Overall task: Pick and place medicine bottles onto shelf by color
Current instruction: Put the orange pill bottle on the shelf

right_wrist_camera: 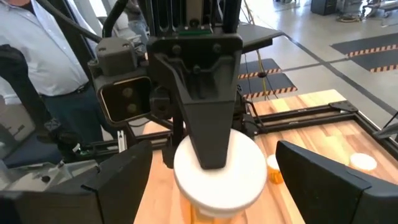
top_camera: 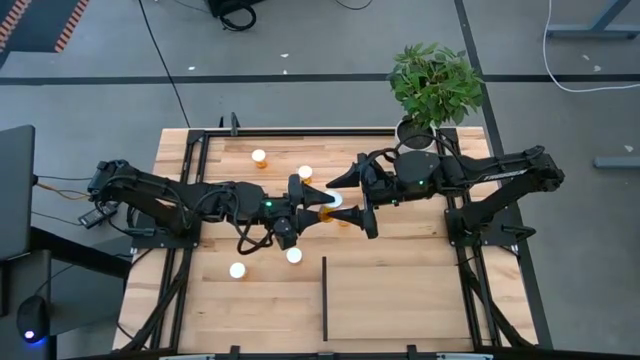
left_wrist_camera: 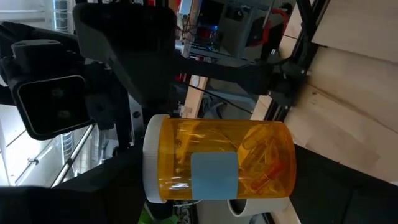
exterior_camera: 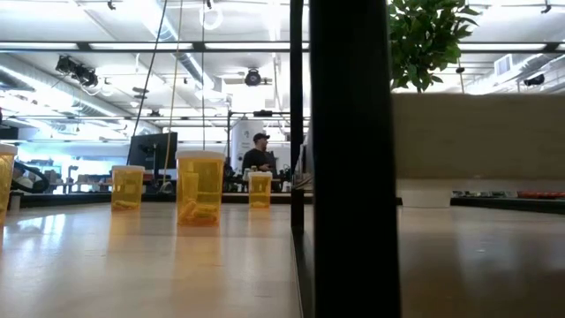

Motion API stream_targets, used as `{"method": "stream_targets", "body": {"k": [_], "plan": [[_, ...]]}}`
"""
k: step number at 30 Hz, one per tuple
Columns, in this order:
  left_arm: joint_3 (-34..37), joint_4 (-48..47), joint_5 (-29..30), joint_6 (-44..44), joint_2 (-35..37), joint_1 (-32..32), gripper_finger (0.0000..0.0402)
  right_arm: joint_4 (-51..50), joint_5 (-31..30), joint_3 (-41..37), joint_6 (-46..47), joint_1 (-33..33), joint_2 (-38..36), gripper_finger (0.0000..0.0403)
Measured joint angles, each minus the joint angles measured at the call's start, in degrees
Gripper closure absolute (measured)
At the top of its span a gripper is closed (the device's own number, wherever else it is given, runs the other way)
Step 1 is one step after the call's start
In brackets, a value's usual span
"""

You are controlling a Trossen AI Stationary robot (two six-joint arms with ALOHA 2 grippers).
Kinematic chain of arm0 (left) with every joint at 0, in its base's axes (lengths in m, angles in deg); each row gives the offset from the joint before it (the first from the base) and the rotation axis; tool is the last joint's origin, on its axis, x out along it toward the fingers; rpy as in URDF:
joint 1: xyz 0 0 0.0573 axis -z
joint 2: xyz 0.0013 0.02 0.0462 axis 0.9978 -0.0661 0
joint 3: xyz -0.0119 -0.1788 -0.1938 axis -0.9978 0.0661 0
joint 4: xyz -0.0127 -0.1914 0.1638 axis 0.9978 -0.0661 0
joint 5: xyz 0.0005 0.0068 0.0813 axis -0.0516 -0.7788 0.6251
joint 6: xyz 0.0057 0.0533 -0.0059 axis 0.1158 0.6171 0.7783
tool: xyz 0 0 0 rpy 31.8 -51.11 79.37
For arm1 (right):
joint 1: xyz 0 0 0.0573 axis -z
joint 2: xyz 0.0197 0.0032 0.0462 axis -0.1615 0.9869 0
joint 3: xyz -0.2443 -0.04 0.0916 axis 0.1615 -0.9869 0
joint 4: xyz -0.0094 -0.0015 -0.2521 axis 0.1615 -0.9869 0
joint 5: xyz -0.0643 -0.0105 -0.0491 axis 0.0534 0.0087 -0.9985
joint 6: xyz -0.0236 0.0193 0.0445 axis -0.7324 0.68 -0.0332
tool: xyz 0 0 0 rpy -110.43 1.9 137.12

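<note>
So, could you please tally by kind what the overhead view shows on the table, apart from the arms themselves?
Loose medicine bottles: 5
Held medicine bottle, in the left tool: 1
Potted plant: 1
Shelf: 1
Total: 8
The arms may hide more bottles.

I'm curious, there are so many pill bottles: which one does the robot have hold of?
The orange bottle with the blue label, clamped in the left gripper at the table's middle. The other bottles stand free on the table.
</note>
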Motion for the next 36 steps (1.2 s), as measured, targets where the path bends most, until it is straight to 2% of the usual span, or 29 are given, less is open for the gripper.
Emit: {"method": "stream_targets", "body": {"k": [5, 14, 30, 36], "plan": [[0.00, 0.00, 0.01, -0.06, 0.00, 0.00, 0.0076, -0.10, -0.04, 0.00, 0.52, 0.00, -0.09, 0.0058], [0.00, -0.23, 0.07, -0.22, 0.00, 0.00, 0.0076, -1.09, -0.09, 0.00, 1.14, 0.00, -0.09, 0.0103], [0.00, -0.26, 0.05, -0.29, 0.00, 0.00, 0.0076, -1.17, -0.11, 0.02, 0.98, 0.00, -0.11, 0.0152], [0.00, 0.01, 0.03, -4.10, 0.00, -0.11, 0.0064, -1.58, -0.13, 0.01, 1.40, 0.04, -0.84, 0.0179]]}}
